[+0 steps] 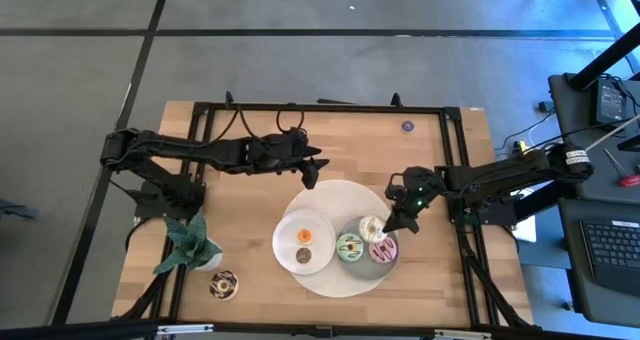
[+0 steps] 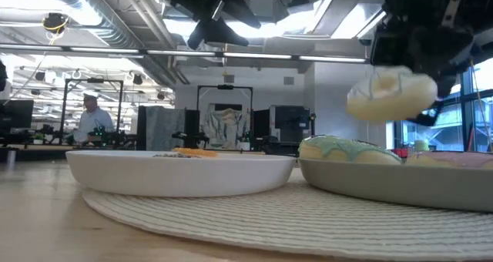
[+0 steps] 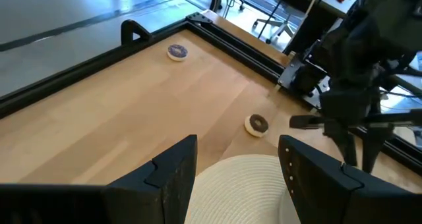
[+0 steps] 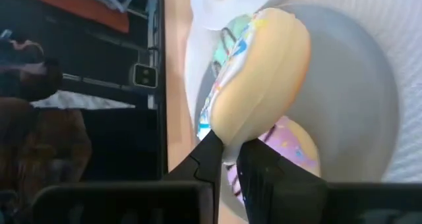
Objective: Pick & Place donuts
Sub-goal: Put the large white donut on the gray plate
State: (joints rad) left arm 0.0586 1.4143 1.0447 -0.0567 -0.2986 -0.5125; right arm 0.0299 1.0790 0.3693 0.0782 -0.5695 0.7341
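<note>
Sprinkled chocolate donut (image 1: 224, 284) lies alone at the counter (image 1: 250, 140) front, about 7 o'clock, beside the plant (image 1: 188, 242). Round mat (image 1: 340, 195) holds the white plate (image 1: 303, 223) with two mini donuts, orange (image 1: 304, 237) and brown (image 1: 303, 256). At its 3 o'clock, the grey plate (image 1: 392, 261) carries the green donut (image 1: 350, 247) and pink donut (image 1: 382, 250). Right gripper (image 1: 392, 228) hangs over the grey plate, jaws narrow, pinching the white donut (image 2: 390, 95) clear of the plate. Left gripper (image 1: 318, 169) hovers at the mat's 11 o'clock, jaws wide, empty. Purple mini (image 1: 407, 126) sits far back, 1 o'clock.
</note>
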